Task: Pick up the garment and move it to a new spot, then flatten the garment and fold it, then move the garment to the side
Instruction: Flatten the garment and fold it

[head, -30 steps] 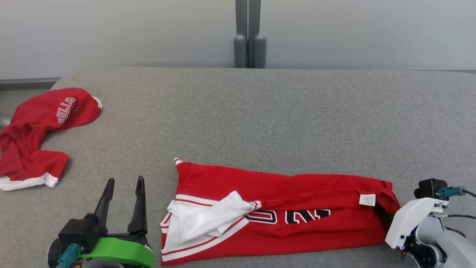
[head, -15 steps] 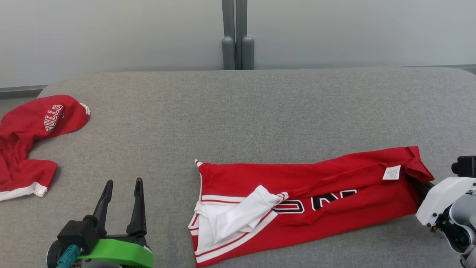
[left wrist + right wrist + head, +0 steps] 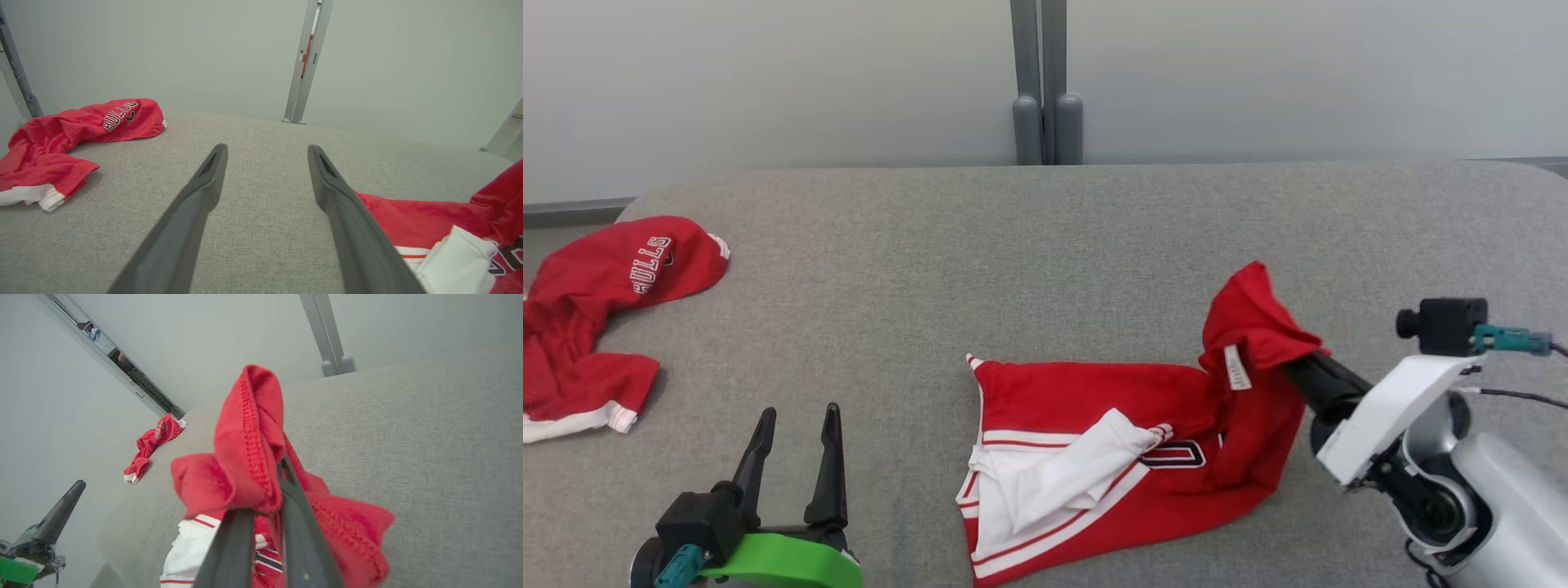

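So your right gripper (image 3: 1298,367) had its two dark fingers pressed together on the right end of the garment (image 3: 1094,408), and that end was bunched up into a floppy red peak held off the table (image 3: 1045,261). The rest of it was lying on the near middle of the table, a soft red knit with white-and-red striped trim, black outlined lettering, and a crumpled white panel (image 3: 1054,478) folded over its left part. A small white label (image 3: 1238,367) hung off the raised bit. In the right wrist view you could see the chunky stitched hem draped over the fingers.

Your left gripper (image 3: 799,412) sat at the near left with its fingers spread wide, holding nothing, well apart from the garment.

The table was a grey woven fabric top, kind of felt-like, with rounded far corners. Another red garment (image 3: 596,302) with white lettering was crumpled at the far left edge, well apart from everything. Behind the table there was a pale plain wall and a pair of grey upright posts (image 3: 1041,82). Nothing sat between the garment and the open stretch of table to the far and right.
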`<state>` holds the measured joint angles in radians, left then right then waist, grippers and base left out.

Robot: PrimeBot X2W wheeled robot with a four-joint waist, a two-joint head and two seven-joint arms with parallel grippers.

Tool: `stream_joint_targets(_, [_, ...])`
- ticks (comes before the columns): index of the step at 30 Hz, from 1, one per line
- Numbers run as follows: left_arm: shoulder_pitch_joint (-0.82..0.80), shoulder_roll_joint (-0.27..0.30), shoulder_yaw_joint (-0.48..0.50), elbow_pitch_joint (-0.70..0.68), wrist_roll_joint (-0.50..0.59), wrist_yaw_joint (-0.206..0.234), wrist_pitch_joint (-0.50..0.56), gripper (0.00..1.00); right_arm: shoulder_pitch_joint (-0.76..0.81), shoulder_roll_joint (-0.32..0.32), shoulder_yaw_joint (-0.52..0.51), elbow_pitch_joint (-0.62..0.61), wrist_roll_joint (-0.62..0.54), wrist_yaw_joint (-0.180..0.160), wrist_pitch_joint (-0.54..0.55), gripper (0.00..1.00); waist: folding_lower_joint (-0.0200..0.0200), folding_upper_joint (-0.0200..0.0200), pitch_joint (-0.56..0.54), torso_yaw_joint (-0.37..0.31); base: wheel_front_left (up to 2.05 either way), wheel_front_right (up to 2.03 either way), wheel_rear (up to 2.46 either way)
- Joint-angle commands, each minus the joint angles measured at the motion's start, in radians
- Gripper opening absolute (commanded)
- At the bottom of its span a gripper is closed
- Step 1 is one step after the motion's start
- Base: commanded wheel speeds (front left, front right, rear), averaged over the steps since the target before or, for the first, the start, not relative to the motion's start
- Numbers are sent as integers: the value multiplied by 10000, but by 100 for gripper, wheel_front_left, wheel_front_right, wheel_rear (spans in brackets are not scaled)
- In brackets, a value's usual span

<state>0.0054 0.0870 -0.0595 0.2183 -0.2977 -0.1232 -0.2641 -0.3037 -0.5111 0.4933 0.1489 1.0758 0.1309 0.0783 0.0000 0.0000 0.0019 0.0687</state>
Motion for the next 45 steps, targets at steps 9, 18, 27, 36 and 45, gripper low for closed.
stream_joint_targets(9, [-325,-58,-148,256,24,-61,-1,100,-169,2037,206,983,567,-2,165,0,0,0,334,1393,0,0,0])
stream_joint_targets(18, [-435,-175,-185,432,-77,-66,-1,100,-669,3552,893,2890,634,-1,22,0,0,0,448,2133,0,0,0])
stream_joint_targets(27, [-493,-243,-10,340,-74,-80,-1,100,-1163,3960,1805,3831,803,-1,-614,100,0,0,495,1993,0,0,0])
stream_joint_targets(36, [-209,-261,205,283,13,-81,-1,100,-1104,2723,2029,1896,1515,-2,-1436,100,0,0,221,1443,0,0,0])
stream_joint_targets(45, [74,-305,345,144,23,-81,-1,100,-372,78,640,697,687,-2,-2978,100,0,0,-30,1033,0,0,0])
